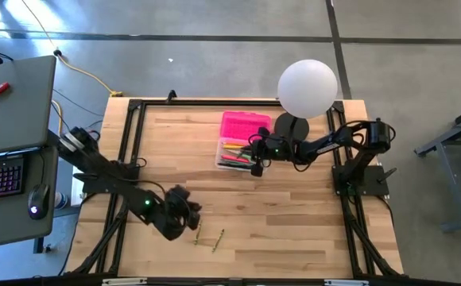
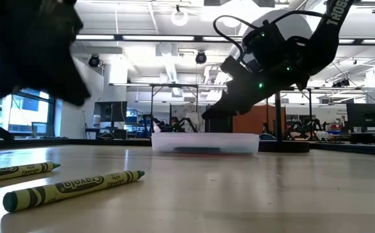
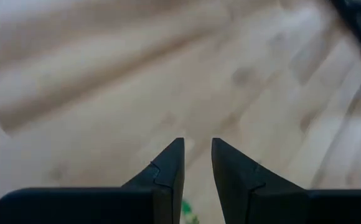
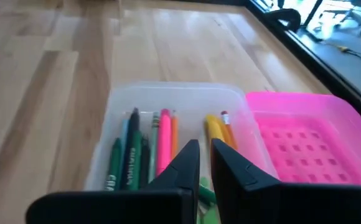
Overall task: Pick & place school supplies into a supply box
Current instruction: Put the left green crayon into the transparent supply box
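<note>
Two olive crayons (image 1: 208, 235) lie flat on the wooden table near its front edge; the low view shows them (image 2: 77, 188) close up. My left gripper (image 1: 191, 219) hangs just above the table beside them, open, with nothing between its fingers (image 3: 198, 155). The clear supply box (image 1: 238, 153) stands mid-table, its pink lid (image 1: 246, 125) lying open on its far side. Pens, pencils and crayons (image 4: 159, 146) lie inside it. My right gripper (image 1: 256, 167) hovers over the box's near right end, shut and holding nothing (image 4: 205, 152).
A white globe lamp (image 1: 307, 87) on a dark base (image 1: 292, 127) stands just right of the box, behind my right arm. Black frame rails (image 1: 131, 143) run along the table's edges. Bare wood lies between the crayons and the box.
</note>
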You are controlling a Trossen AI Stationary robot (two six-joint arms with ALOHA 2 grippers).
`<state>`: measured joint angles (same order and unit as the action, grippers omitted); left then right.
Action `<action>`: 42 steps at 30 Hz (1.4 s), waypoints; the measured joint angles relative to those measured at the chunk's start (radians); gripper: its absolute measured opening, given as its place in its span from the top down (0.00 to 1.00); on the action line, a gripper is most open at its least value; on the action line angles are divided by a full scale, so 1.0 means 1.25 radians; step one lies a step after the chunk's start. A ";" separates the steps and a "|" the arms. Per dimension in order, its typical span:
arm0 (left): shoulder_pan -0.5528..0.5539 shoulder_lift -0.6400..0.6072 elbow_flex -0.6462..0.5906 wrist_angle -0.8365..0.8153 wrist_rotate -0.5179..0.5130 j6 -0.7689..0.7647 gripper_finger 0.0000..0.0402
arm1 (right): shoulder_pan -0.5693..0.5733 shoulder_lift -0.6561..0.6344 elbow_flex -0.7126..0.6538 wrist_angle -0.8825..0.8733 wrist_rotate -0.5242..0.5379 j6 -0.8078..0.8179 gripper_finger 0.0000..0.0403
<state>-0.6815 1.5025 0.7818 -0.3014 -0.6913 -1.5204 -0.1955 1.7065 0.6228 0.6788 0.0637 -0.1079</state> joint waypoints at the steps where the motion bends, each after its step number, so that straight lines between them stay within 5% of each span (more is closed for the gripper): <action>1: 0.000 0.016 -0.009 0.030 0.026 0.001 0.72 | 0.000 0.000 0.000 0.002 -0.009 0.001 0.96; 7: 0.000 0.112 0.022 0.053 0.153 -0.002 0.72 | -0.001 0.000 0.000 0.020 -0.003 -0.001 0.95; 15: -0.002 0.197 0.095 0.016 0.206 0.025 0.72 | 0.000 0.000 0.001 0.044 -0.003 -0.003 0.96; 24: -0.040 0.205 0.194 -0.215 0.187 -0.004 0.83 | 0.000 0.000 0.001 0.048 -0.006 0.000 0.96; 32: -0.096 0.205 0.202 -0.192 0.152 -0.035 0.95 | 0.000 0.000 0.001 0.048 -0.008 0.003 0.96; 42: -0.138 0.235 0.205 -0.214 0.119 -0.109 0.88 | 0.000 0.000 0.001 0.048 -0.013 0.020 0.96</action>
<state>-0.8535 1.7966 1.0375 -0.5688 -0.5427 -1.6567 -0.1959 1.7065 0.6235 0.7385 0.0474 -0.0828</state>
